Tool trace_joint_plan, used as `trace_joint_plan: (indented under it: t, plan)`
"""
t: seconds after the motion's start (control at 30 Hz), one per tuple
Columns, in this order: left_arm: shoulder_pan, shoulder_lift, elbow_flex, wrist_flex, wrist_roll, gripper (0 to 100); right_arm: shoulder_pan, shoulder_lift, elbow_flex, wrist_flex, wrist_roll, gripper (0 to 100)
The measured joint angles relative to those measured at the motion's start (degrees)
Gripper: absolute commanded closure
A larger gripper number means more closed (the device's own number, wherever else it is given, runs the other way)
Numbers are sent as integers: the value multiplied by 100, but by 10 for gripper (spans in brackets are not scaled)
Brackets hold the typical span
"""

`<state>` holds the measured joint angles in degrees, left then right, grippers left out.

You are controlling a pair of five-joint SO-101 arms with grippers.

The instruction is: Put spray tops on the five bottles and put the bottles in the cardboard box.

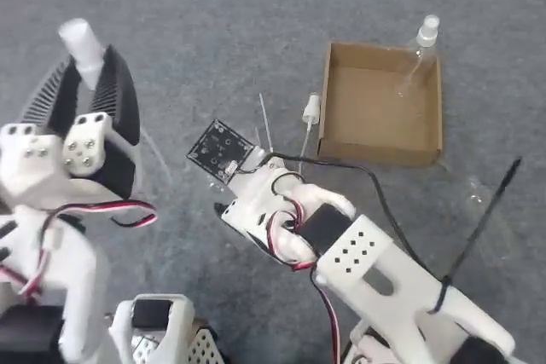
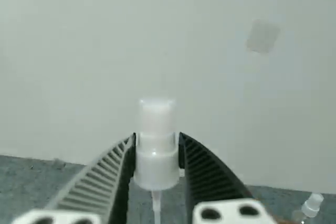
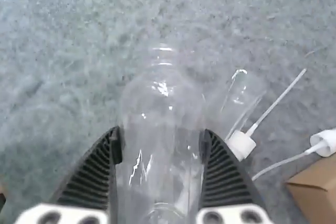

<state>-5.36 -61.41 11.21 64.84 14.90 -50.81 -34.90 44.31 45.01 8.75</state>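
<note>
The left jaws clamp a spray top (image 2: 156,150), collar between them, nozzle beyond the tips. The right jaws clamp a clear bottle (image 3: 160,129), centred between them.

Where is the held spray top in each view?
High view: spray top at upper left, upright in the left gripper.
Left wrist view: spray top low centre, clamped in that gripper.
Right wrist view: the right gripper holds a bottle here instead.
Shared landmark: the box; its corner is in the right wrist view, its capped bottle in the left wrist view.
</note>
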Motion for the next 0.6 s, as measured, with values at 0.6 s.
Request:
trace_joint_plan:
  t: [0.6]
  plan:
    - [44,70,1477,-1187,0,989,0,-1864,2374,-2382,-35,993]
